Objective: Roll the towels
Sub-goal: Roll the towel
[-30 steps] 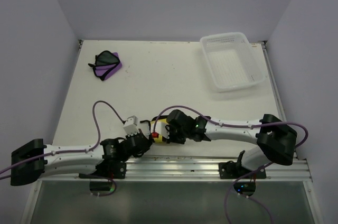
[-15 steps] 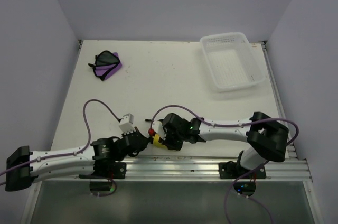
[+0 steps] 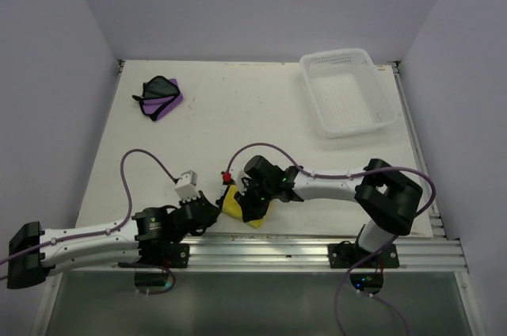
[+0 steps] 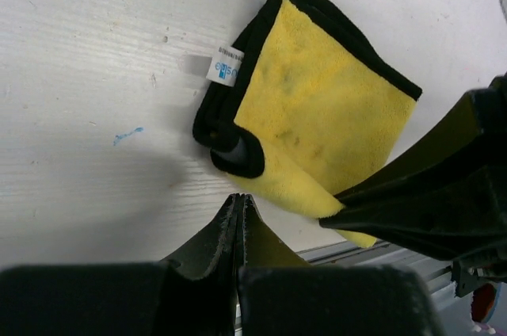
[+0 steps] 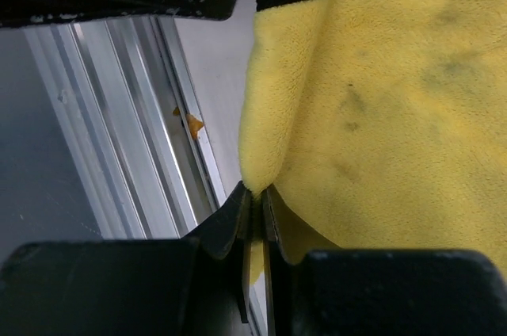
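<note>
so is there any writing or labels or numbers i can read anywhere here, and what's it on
small white sewn-in tag on the bright yellow soft towel with black edging: blue print, too blurred to read
nothing else readable in any view; the blue mark on the white table is a smudge, not lettering

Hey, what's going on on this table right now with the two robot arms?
Both arms are bent in over the yellow towel at the near edge of the table. The right gripper has its jaws pinched on a fold of that towel. The left gripper has its jaws shut on nothing, tips right beside the towel's black-edged corner. The purple towel lies at the far left, away from both arms, and the white basket sits at the far right.
</note>
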Tool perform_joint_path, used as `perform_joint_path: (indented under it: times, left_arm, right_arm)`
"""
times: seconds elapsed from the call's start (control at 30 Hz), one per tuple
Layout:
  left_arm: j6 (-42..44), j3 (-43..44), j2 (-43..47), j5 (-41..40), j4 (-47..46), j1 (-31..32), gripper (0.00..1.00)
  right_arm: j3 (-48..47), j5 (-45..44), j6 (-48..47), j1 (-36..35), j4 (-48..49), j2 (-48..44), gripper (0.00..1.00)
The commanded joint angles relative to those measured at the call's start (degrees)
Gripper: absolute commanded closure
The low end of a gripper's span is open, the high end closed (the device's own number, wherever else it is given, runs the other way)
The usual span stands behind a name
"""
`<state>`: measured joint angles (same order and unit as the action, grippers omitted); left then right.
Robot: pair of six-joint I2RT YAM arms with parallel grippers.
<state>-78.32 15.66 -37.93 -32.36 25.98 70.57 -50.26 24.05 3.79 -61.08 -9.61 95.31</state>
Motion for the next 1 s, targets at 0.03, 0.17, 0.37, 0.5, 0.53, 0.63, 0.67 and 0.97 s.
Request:
perform_joint_path:
  times: [0.03, 0.17, 0.37, 0.5, 0.53, 0.63, 0.67, 0.97]
  left_arm:
    - [1.42, 2.97, 0.4, -2.53, 1.01, 0.01, 1.0]
    - [2.56, 3.67, 0.4, -3.15, 0.65, 0.01, 1.0]
    - [5.45, 4.99, -0.3, -4.2, -0.93, 0.01, 1.0]
    - [6.87, 5.08, -1.35, -4.2, -3.29, 0.01, 1.0]
    - [7.04, 4.91, -1.7, -4.12, -3.74, 0.01, 1.0]
    - [7.13, 4.38, -3.11, -3.41, -4.88, 0.01, 1.0]
    - [7.22, 4.12, -3.55, -3.33, -5.14, 0.01, 1.0]
    - [7.75, 2.45, -5.13, -4.03, -8.31, 0.01, 1.0]
  right_arm:
    - [-1.42, 6.61, 2.62, 3.16, 3.54, -1.17, 0.97]
    - [-0.89, 9.43, 4.64, 4.56, 5.73, -1.0, 0.99]
    - [1.57, 13.91, 8.42, 6.06, 11.34, -0.12, 1.0]
    - [2.97, 15.67, 11.06, 6.32, 15.05, 0.4, 1.0]
    - [3.5, 15.76, 12.02, 6.32, 15.75, 0.84, 1.0]
    - [4.11, 15.94, 13.6, 6.41, 17.6, 1.98, 1.0]
    - [4.29, 16.11, 14.05, 6.41, 18.21, 2.25, 1.0]
    - [5.87, 17.69, 16.6, 6.76, 22.17, 4.09, 1.0]
